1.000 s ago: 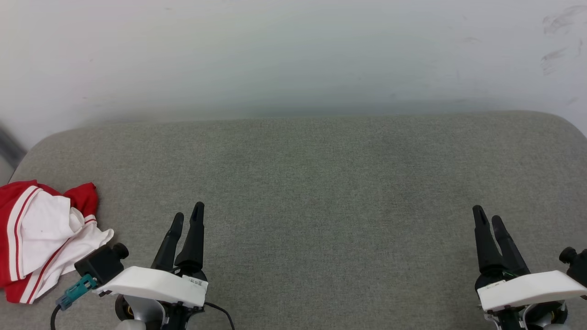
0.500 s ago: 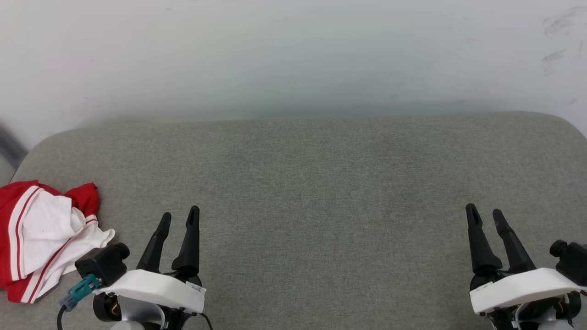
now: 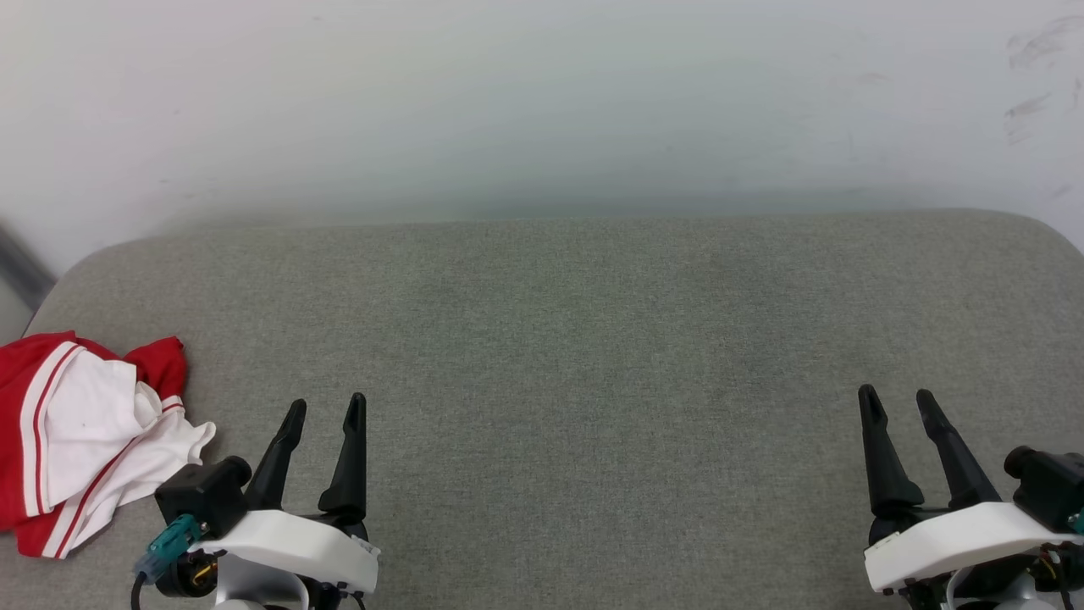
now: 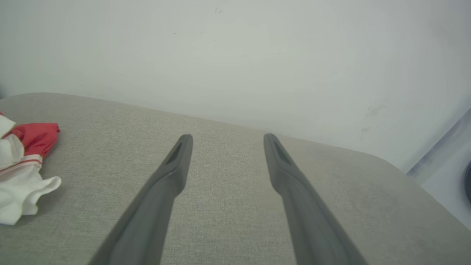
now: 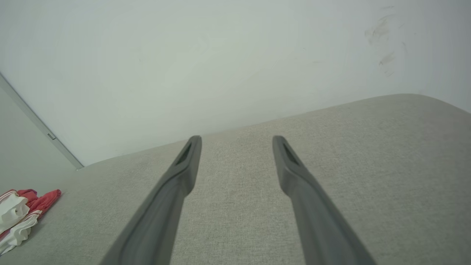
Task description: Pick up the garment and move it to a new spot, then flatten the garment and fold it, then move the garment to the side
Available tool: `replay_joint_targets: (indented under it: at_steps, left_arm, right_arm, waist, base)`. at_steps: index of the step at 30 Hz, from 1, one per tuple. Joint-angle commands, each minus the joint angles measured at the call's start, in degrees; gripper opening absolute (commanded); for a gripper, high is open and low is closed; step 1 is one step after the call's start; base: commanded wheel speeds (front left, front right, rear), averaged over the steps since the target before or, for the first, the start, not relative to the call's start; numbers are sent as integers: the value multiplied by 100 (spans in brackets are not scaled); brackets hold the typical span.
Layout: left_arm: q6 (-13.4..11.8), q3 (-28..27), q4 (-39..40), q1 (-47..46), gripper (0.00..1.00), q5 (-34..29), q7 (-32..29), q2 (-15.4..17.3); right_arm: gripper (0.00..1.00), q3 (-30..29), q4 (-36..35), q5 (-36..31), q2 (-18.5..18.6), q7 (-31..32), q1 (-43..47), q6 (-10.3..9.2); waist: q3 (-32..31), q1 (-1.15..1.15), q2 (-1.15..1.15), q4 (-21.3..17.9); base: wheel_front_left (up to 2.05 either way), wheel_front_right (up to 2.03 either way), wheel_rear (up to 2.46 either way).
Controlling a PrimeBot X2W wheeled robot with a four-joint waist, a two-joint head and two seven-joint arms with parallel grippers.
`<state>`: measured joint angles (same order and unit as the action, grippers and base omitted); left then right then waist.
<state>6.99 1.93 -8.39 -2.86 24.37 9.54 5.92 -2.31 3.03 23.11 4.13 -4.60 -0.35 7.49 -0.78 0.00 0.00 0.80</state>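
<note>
Grey cushion [image 3: 593,322] under white wall [image 3: 508,102]; left gripper [image 3: 327,402] and right gripper [image 3: 895,393] gape empty

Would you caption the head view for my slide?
Crumpled red-and-white fabric shirt, left on grey cushion; left gripper and right gripper open.

Grey fabric cushion [image 3: 593,339] with rounded corners, against scuffed pale wall [image 3: 542,93].

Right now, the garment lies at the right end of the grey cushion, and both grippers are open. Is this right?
No: the head view shows the garment at the left end of the cushion. The left gripper and right gripper are open.
</note>
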Motion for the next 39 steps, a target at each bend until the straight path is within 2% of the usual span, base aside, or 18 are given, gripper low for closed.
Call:
replay_joint_targets:
  at_steps: [1,28,39]
  left_arm:
    - [-5,7,5,-12,100,-259,87,37]
    - [-3,3,-139,12,100,-1488,401,-7]
    - [27,-62,-195,2,100,-1761,518,-81]
  right_arm:
    - [100,-13,-103,-249,-18,0,16,1]
    - [100,17,-240,-1303,-104,-58,104,0]
    - [100,17,-287,-1636,-113,-57,140,0]
  waist:
    - [1,0,0,2]
    - [3,0,0,-34]
    - [-23,0,0,-6]
  base:
    - [0,0,0]
    - [0,0,0]
    - [0,0,0]
